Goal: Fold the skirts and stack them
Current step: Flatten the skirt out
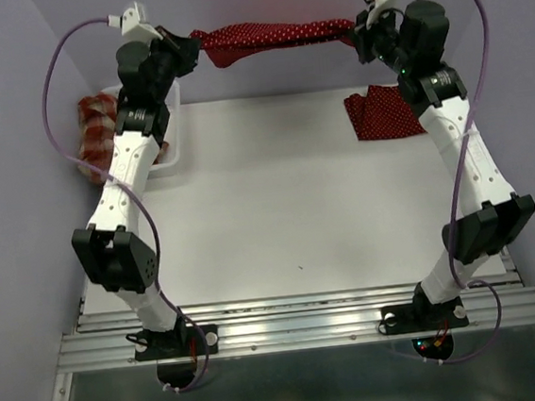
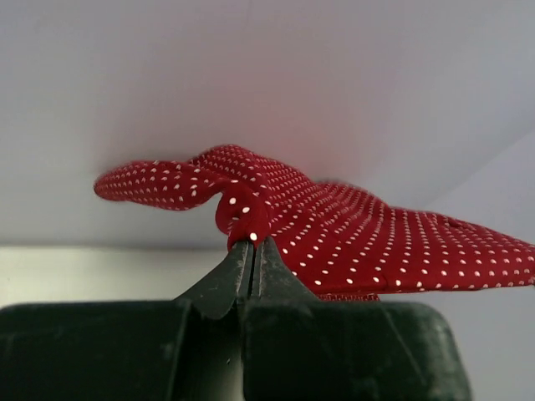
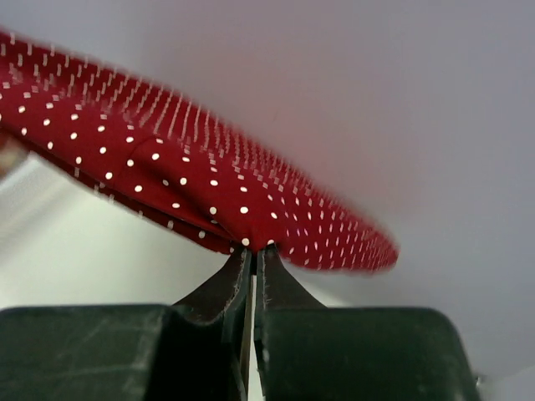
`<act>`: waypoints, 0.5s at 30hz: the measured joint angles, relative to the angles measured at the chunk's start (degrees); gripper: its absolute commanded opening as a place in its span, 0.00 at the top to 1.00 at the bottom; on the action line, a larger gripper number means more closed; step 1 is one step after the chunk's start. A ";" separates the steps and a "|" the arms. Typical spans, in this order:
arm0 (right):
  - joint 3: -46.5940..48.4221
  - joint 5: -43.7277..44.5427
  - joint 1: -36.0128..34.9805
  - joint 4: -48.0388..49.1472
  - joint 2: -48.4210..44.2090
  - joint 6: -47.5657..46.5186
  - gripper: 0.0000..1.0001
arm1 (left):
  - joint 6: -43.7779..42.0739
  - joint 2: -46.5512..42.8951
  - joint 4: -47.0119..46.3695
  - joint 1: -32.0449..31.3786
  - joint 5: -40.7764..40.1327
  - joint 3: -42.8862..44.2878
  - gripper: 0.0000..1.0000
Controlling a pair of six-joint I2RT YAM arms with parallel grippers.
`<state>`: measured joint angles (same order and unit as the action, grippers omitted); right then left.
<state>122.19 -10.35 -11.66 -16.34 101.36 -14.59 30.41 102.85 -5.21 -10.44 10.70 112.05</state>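
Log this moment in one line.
left pincer: shut on raised dotted skirt | right pincer: shut on its other end | other dotted skirt: on table, right side | plaid skirt: far left

We see a white counter [image 1: 278,209], its top plain and matte. A dark red polka-dot skirt [image 1: 384,113] lies flat and folded near the far right corner, close to the right edge. At the far left corner stands a white mesh basket [image 1: 170,151], partly hidden by an arm. A plaid skirt [image 1: 98,131] bunches at its outer side; we cannot tell whether it touches the counter. A ribbed metal rail [image 1: 299,325] runs along the near edge.
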 measured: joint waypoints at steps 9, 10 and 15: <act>-49.37 -4.85 -1.97 -2.01 -14.97 5.20 0.31 | 4.42 -14.27 -12.44 0.00 1.22 -50.93 0.03; -52.46 -4.24 -3.26 -4.42 -14.86 6.43 0.18 | 4.94 -13.94 -10.71 0.02 0.37 -54.38 0.01; -58.49 -4.66 -11.15 -14.60 -16.20 13.11 0.00 | 5.70 -16.79 0.59 -0.31 -4.13 -62.34 0.01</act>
<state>63.70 -15.00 -22.81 -30.94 85.17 -1.48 36.12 86.06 -4.62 -10.74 6.57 49.71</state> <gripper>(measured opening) 0.987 0.985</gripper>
